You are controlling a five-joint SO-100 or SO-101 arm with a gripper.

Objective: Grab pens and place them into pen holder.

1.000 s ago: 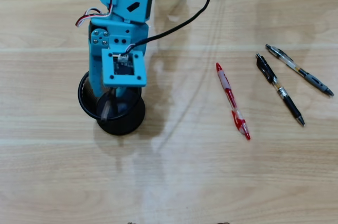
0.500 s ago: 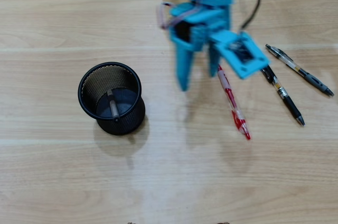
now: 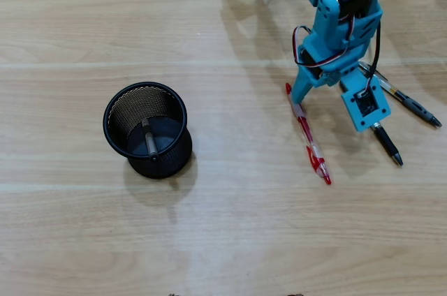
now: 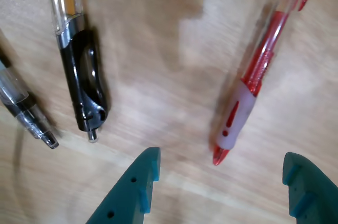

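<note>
A black mesh pen holder stands left of centre in the overhead view with one dark pen inside it. A red pen lies on the wooden table; in the wrist view the red pen has its tip between my two teal fingertips. My gripper is open and empty, low over the end of the red pen. A black pen and a second black and clear pen lie to the side of the red one.
The blue arm reaches in from the top right of the overhead view, and its wrist camera housing covers part of the black pens. Bare wooden tabletop lies between the pens and the holder.
</note>
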